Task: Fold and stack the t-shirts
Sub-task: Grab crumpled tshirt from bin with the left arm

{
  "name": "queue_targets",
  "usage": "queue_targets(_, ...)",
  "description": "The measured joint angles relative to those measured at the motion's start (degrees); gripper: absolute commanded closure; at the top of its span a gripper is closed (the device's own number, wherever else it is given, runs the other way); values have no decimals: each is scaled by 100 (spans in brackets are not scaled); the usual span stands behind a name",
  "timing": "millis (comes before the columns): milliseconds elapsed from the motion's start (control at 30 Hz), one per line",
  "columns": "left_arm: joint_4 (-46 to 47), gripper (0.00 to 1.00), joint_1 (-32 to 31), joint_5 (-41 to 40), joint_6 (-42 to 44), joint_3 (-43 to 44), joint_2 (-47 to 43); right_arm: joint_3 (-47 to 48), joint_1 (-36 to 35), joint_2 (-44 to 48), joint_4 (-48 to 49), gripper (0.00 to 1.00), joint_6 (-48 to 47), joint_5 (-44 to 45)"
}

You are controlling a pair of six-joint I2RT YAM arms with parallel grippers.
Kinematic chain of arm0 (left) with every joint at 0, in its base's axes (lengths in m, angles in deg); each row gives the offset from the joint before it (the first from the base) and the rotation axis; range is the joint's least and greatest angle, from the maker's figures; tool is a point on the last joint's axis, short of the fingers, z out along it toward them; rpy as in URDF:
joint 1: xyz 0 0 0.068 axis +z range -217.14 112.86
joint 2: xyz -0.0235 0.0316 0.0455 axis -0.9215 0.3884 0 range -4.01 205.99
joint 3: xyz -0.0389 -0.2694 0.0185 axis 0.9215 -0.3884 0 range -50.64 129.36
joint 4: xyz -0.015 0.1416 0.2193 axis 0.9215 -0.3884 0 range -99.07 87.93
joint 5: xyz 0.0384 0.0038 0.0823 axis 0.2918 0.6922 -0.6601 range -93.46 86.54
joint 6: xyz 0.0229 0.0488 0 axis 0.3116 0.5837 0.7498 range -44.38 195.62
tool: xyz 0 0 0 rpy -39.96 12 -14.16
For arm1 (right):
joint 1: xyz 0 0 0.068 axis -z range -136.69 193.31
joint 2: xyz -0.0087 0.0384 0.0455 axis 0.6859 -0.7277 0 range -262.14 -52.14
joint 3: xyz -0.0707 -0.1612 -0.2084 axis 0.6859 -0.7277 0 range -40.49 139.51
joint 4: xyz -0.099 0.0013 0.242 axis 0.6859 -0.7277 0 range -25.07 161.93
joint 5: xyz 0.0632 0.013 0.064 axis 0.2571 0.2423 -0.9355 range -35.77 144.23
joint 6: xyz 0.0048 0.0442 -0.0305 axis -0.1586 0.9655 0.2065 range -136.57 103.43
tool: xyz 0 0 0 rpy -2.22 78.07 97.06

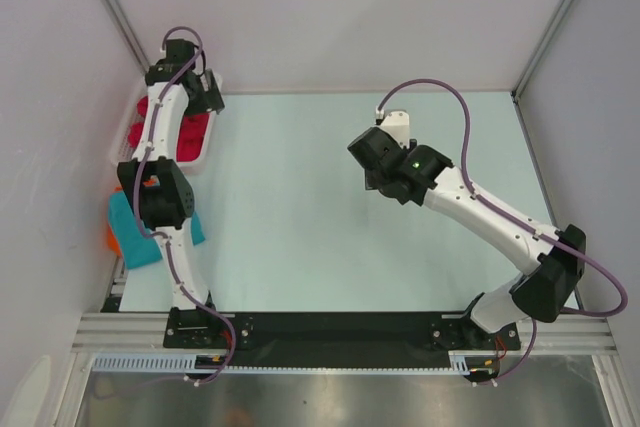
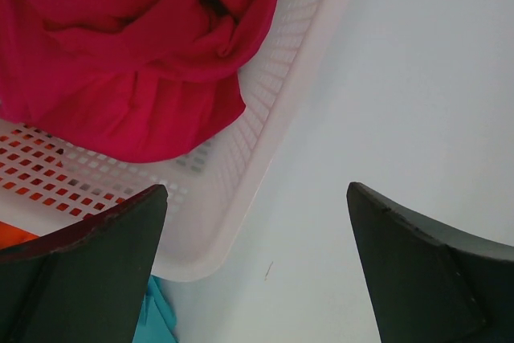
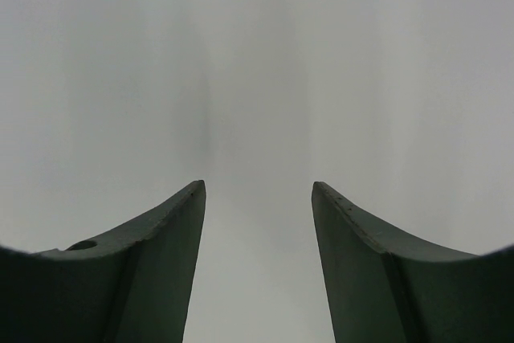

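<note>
A pale blue-green surface [image 1: 330, 197] lies between plain grey walls. At its far left stands a white plastic mesh basket [image 2: 241, 222] with crumpled crimson pink-red t-shirts [image 2: 120, 62] inside. A teal blue t-shirt [image 1: 135, 237] lies on the surface just nearer than the basket, partly under the left arm. The left gripper [image 2: 257, 190] hangs over the basket's corner, spread wide and empty. The right gripper [image 3: 259, 186] hovers over bare surface, fingers apart, touching nothing.
</note>
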Motion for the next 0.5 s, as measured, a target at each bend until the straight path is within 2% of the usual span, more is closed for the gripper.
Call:
queue_targets(367, -184, 1, -33, 334, -197, -686, 474, -2, 0, 236, -2, 39, 0, 0)
queue_targets(400, -192, 3, -37, 352, -197, -741, 492, -2, 0, 236, -2, 39, 0, 0)
queue_targets(467, -210, 16, -42, 382, -205, -822, 520, -4, 0, 236, -2, 39, 0, 0)
queue_targets(500, -212, 47, -44, 404, -219, -859, 527, -4, 0, 236, -2, 39, 0, 0)
